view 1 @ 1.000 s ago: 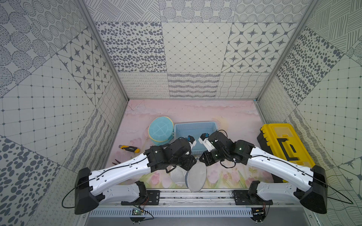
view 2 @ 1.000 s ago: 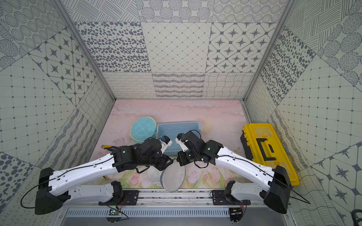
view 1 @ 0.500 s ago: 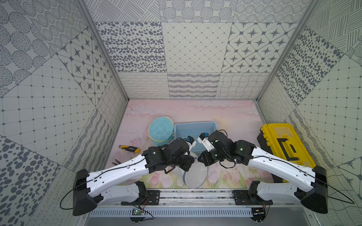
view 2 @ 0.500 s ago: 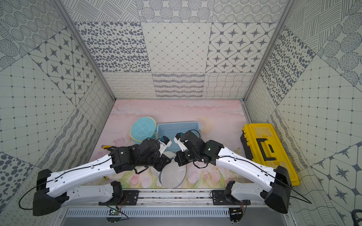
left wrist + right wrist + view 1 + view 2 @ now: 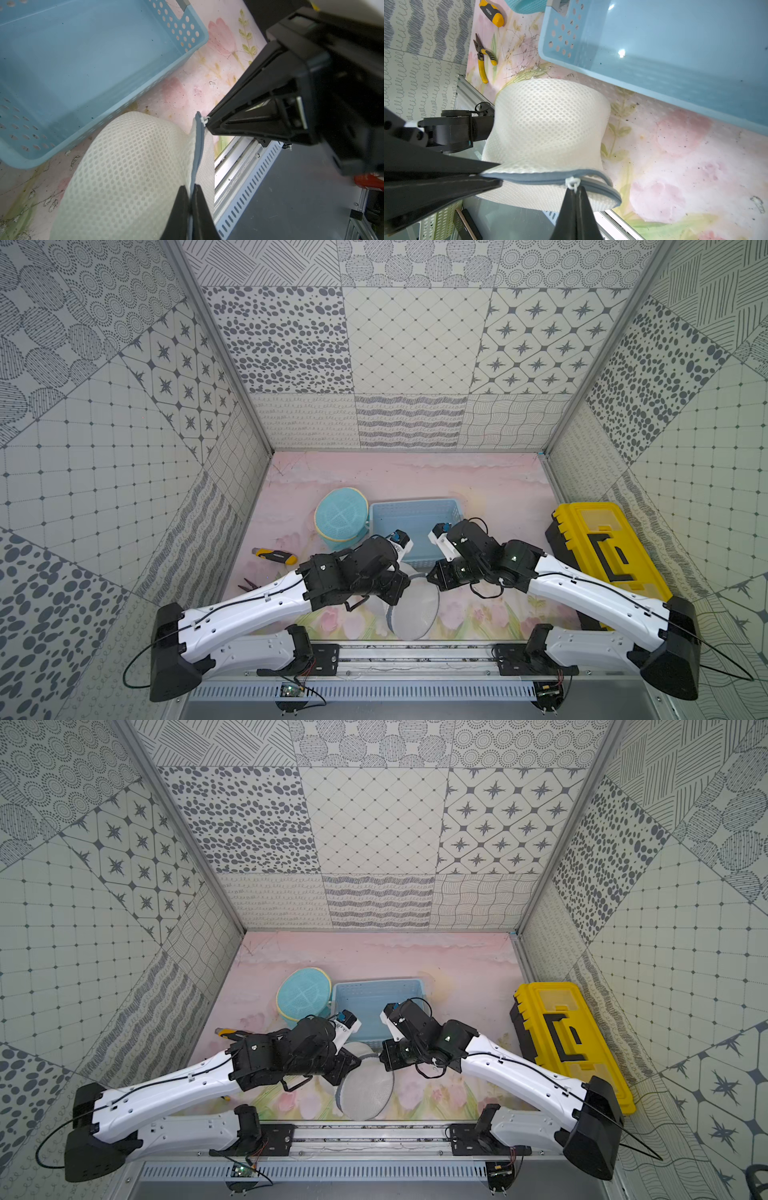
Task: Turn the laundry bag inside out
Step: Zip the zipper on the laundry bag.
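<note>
The left pincer (image 5: 190,188) and right pincer (image 5: 575,190) both pinch the grey rim (image 5: 529,176) tight. The white mesh laundry bag (image 5: 548,124) stretches between them.

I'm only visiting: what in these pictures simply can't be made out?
- Inside of the laundry bag: its own mesh covers it in both wrist views.
- Where the left tool and right tool pinch the bag: in both top views the arms themselves cover it.
- The pliers: in a top view, mostly under the left arm.
- The yellow toolbox contents: in both top views, behind its closed lid.
</note>
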